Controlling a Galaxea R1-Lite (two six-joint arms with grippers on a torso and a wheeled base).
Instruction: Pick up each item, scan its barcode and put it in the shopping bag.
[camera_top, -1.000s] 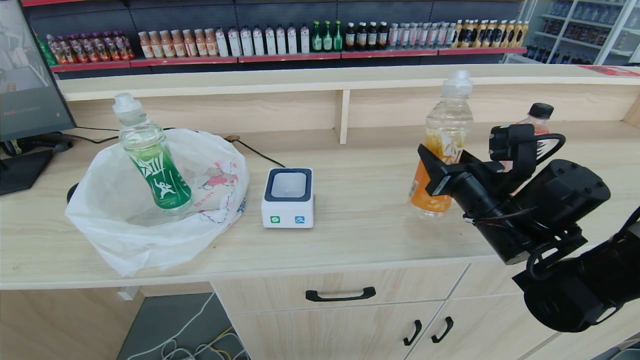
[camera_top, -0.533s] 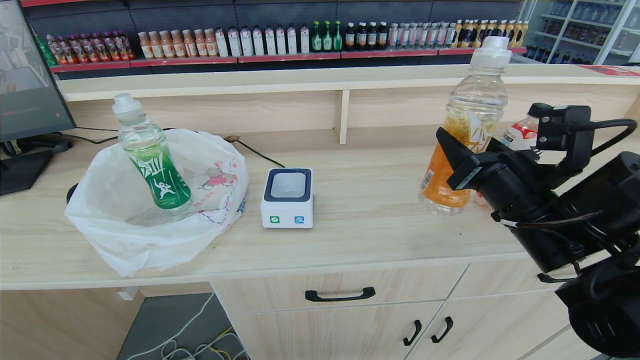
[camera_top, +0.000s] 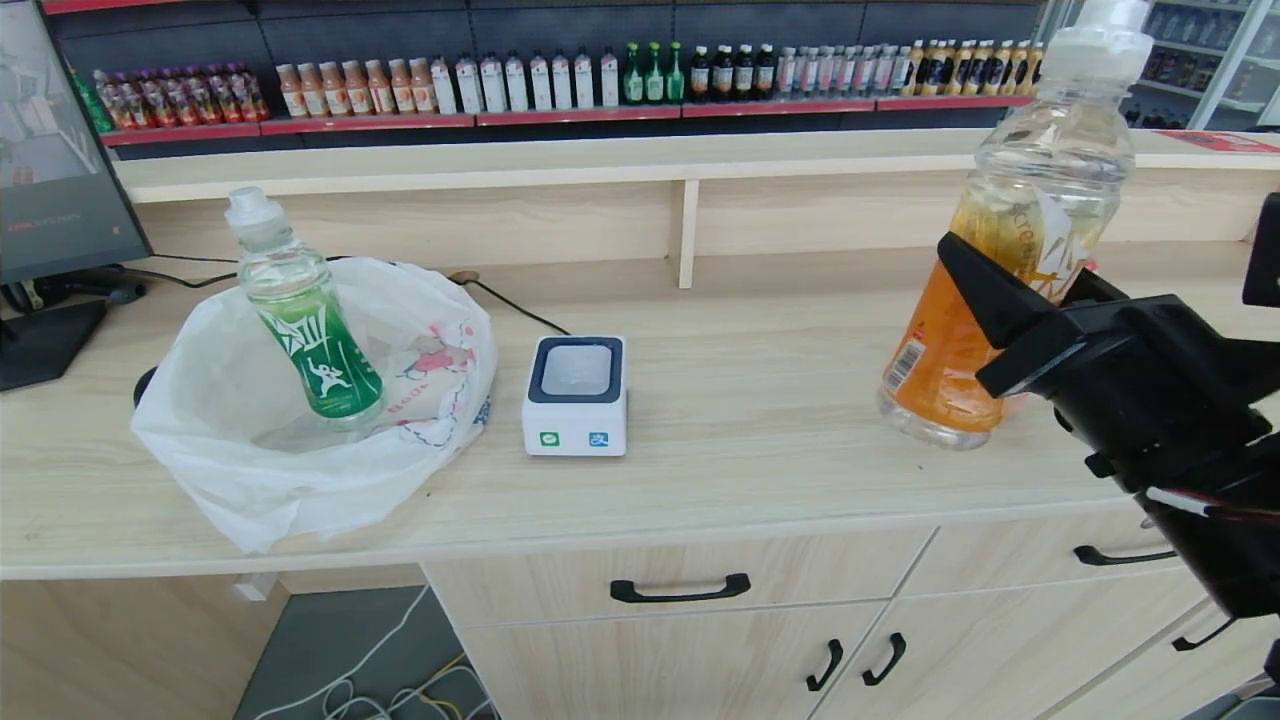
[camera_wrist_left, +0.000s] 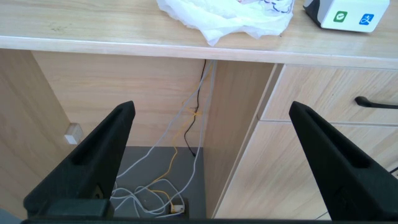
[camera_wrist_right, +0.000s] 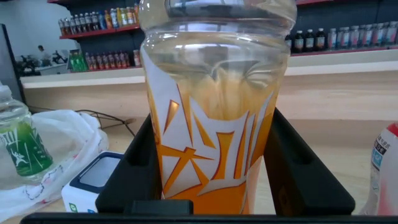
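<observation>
An orange-drink bottle (camera_top: 1010, 230) with a white cap is held tilted above the counter's right end, with my right gripper (camera_top: 1000, 295) shut on its lower body; it stands between both black fingers (camera_wrist_right: 289, 155) in the right wrist view, orange-drink bottle (camera_wrist_right: 214, 124). A green-label bottle (camera_top: 300, 310) leans inside the white shopping bag (camera_top: 230, 450) at the left. The white barcode scanner (camera_top: 577, 395) sits mid-counter. My left gripper (camera_wrist_left: 211, 168) hangs open in front of the counter edge, facing the cabinet front.
A monitor (camera_top: 50, 150) stands at the far left with cables behind the bag. A red-label bottle (camera_wrist_right: 385, 168) stands on the counter beside the held one. A raised wooden ledge (camera_top: 600, 160) runs along the back. Drawers with black handles (camera_top: 680, 590) lie below.
My right gripper has carried the orange-drink bottle up, to the right and closer to the head camera. The bag, green bottle and scanner have stayed put.
</observation>
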